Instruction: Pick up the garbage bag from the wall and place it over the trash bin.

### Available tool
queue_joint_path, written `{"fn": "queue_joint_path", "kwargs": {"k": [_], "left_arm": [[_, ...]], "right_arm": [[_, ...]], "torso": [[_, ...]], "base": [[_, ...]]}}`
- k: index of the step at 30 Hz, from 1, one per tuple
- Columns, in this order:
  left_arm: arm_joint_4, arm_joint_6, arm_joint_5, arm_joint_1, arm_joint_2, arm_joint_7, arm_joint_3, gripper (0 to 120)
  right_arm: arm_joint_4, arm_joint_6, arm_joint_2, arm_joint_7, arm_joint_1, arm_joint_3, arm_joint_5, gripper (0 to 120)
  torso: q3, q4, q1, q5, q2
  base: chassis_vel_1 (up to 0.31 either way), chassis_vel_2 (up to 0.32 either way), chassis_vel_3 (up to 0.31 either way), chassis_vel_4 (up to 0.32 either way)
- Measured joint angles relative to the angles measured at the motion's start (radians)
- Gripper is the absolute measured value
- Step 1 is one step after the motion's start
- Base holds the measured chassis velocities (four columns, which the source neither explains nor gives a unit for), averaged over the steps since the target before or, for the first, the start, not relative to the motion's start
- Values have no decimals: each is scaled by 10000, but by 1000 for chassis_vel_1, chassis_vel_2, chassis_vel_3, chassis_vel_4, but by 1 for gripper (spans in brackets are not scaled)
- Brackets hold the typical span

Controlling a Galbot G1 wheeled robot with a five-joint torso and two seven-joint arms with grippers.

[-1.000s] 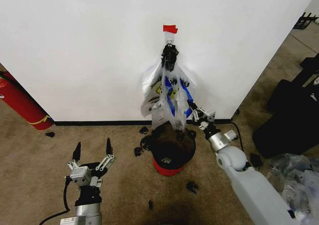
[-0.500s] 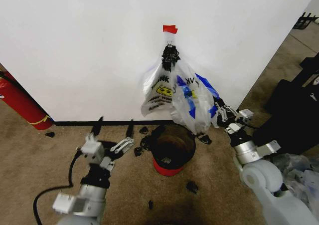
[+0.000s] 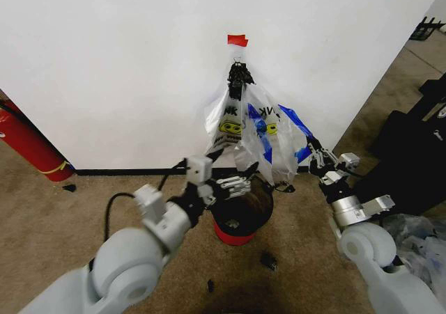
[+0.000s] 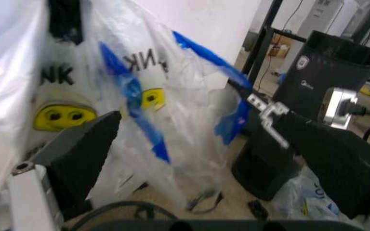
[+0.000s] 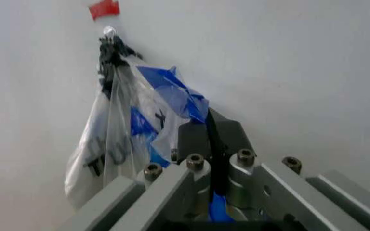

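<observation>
The garbage bag (image 3: 273,141), see-through with blue strips, hangs from a hook on the white wall under a red tape tag (image 3: 237,40). It drapes in front of the "THANK YOU" smiley bag (image 3: 226,122). My right gripper (image 3: 311,154) is shut on the bag's blue-edged side and holds it out to the right; the right wrist view shows that gripper (image 5: 209,132) clamped on blue plastic (image 5: 165,86). My left gripper (image 3: 230,182) is open just under the bag, above the trash bin (image 3: 240,223). Its fingers (image 4: 85,149) flank the garbage bag (image 4: 172,120).
A red fire extinguisher (image 3: 28,143) leans at the left wall. Black cases (image 3: 411,161) and a heap of clear plastic wrap (image 3: 418,251) stand at the right. Small black scraps (image 3: 268,260) lie on the carpet around the bin.
My left arm has swung up and to the right, from over the carpet to just under the bag above the bin. The right gripper has pulled the bag's side out to the right and holds it there.
</observation>
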Motion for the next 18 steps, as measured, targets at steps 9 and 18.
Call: {"fn": "queue_joint_path", "kwargs": {"k": [9,18], "left_arm": [[1768,154,1595,-1747,-698,52,1482,97],[2972,344,3751,-2811,-1145,410,2902,92]], "right_arm": [[-925,-31,144,421,964,-1037,-8,0],[-1306,-30,134,464,1409,-1394,112,0]], "torso": [[0,1,0,2,0],[0,-4,1,2,0]], "base": [[0,0,0,0],[0,0,0,0]]}}
